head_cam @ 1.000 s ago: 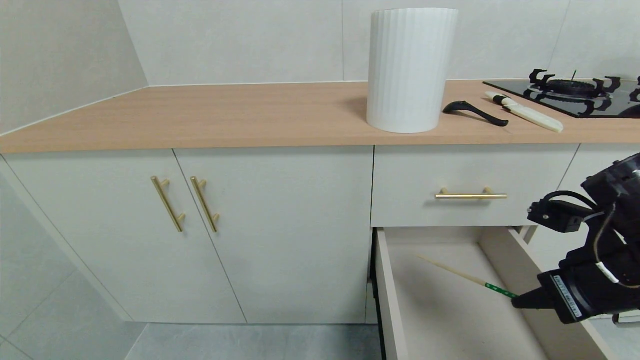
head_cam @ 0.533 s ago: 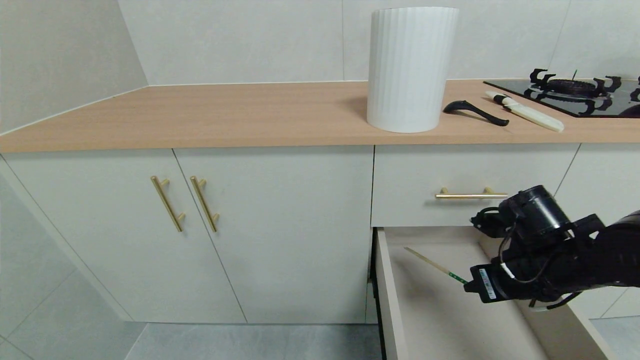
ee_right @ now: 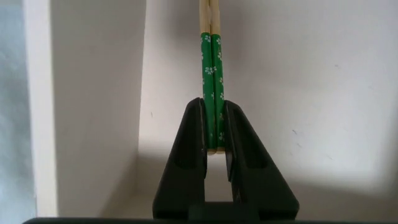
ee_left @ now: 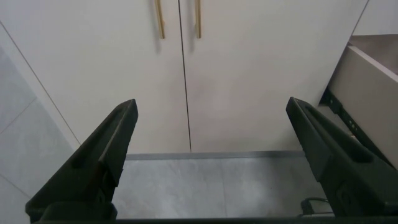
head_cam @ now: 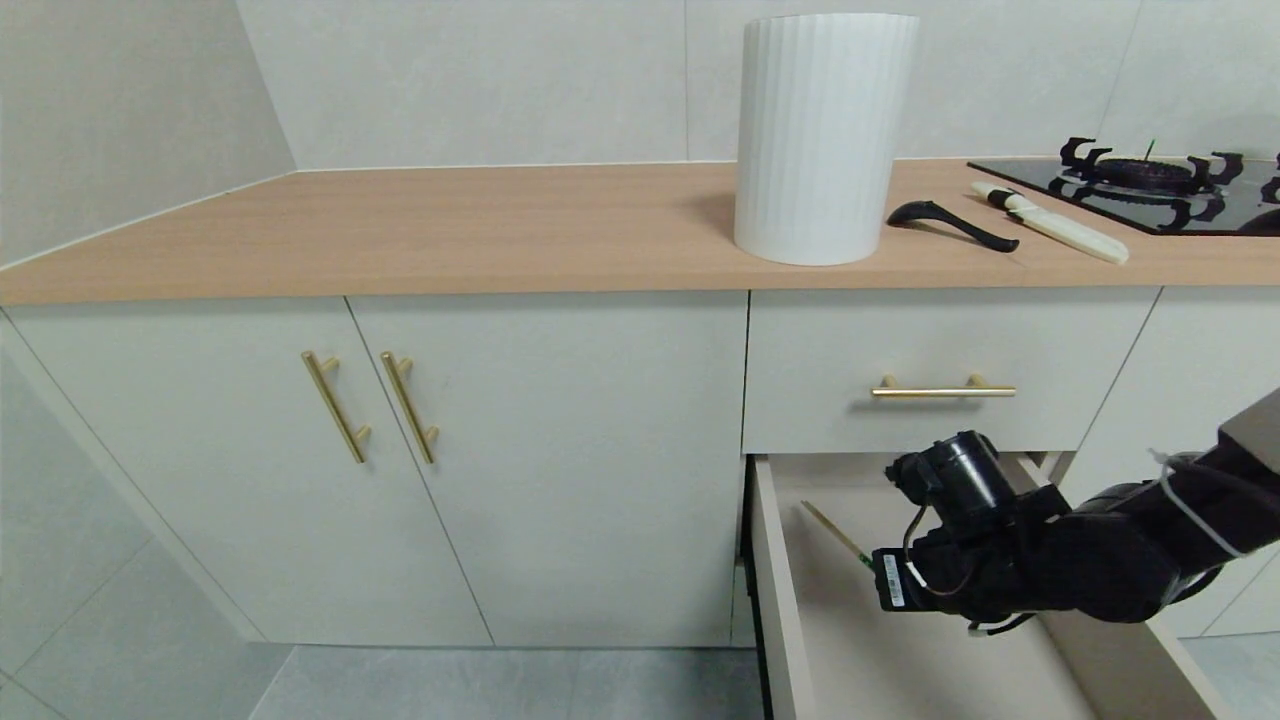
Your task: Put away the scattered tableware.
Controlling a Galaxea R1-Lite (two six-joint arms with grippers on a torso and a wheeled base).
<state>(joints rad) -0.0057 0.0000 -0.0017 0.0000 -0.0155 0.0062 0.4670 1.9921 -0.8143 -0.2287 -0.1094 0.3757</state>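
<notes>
My right gripper [head_cam: 876,572] hangs inside the open lower drawer [head_cam: 775,600], shut on a pair of wooden chopsticks [head_cam: 832,530] with green patterned ends. The sticks point toward the drawer's back left corner. In the right wrist view the fingers [ee_right: 189,146] pinch the chopsticks [ee_right: 211,68] by their green ends above the drawer floor. On the counter lie a black-handled utensil [head_cam: 950,226] and a cream-bladed knife [head_cam: 1060,227]. My left gripper [ee_left: 211,149] is open, held low before the cabinet doors [ee_left: 180,74] with nothing between its fingers.
A tall white ribbed canister [head_cam: 820,140] stands on the wooden countertop [head_cam: 450,230]. A gas hob [head_cam: 1150,180] sits at the far right. The upper drawer with a brass handle [head_cam: 942,391] is closed just above the open one. Two cabinet doors with brass handles [head_cam: 370,405] are closed.
My right arm has swung left and deeper into the open drawer, carrying the chopsticks with it. The chopstick tips now lie closer to the drawer's left wall.
</notes>
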